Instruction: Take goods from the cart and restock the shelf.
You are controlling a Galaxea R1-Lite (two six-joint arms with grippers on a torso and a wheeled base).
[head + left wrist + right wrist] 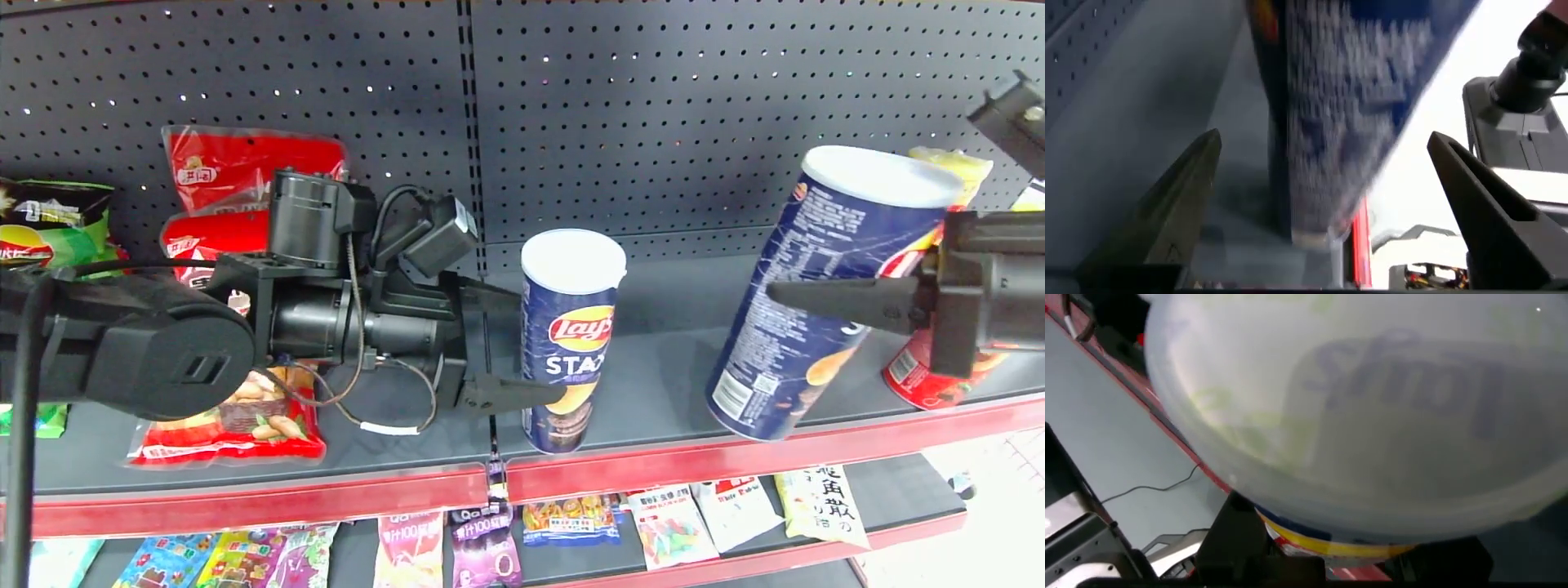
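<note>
A blue chips can [571, 327] with a white lid stands upright on the grey shelf [653, 384], near its front edge. My left gripper [540, 347] is open around it, one finger in front and one behind. In the left wrist view the can [1347, 98] sits between the spread fingers [1167, 212] with a gap on each side. Further right, my right gripper [808, 286] is shut on another blue chips can [808, 245], which is tilted with its lower end by the shelf's front edge. Its translucent lid [1372, 400] is close to the right wrist camera.
Red snack bags [237, 163] and a green chips bag [49, 229] stand at the shelf's left, behind my left arm. A red can [922, 376] and a yellow bag [955, 167] sit behind the right gripper. Small packets [571, 523] line the lower shelf. Bare shelf lies between the two blue cans.
</note>
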